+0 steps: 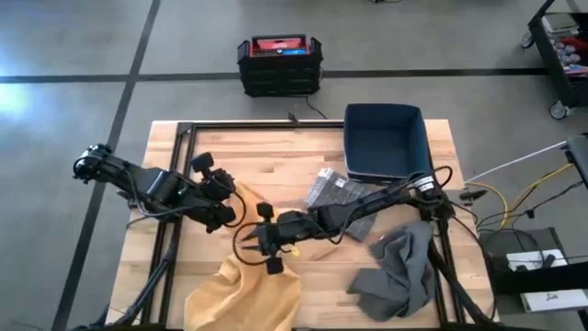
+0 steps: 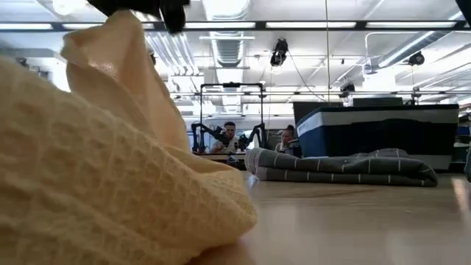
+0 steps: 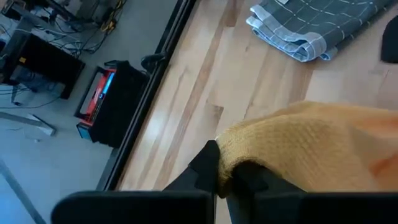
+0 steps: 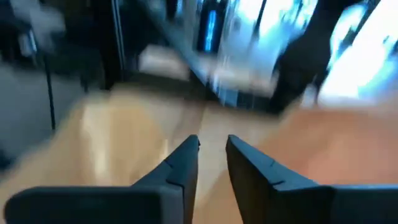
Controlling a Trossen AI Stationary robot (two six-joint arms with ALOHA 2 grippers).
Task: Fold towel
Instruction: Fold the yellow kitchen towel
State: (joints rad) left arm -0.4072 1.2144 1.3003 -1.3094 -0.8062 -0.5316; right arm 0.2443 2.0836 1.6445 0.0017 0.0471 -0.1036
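Yellow towel (image 1: 246, 290) bunched at table (image 1: 303, 147) front edge, one corner lifted. Blue bin (image 1: 384, 138) at back; we can see inside. Left gripper (image 3: 225, 171) pinches towel corner. Right gripper (image 1: 266, 241) just beside towel, fingers slightly parted, holding nothing.

The high view looks straight down on the whole table (image 1: 303, 156). The low view sits at table-top height against the yellow towel (image 2: 88, 177), facing across to the room. The left wrist view looks closely past its fingers (image 3: 208, 165) at towel and folded grey cloth (image 3: 311, 25), which the low view shares (image 2: 338, 165). The right wrist view looks low over the yellow towel.
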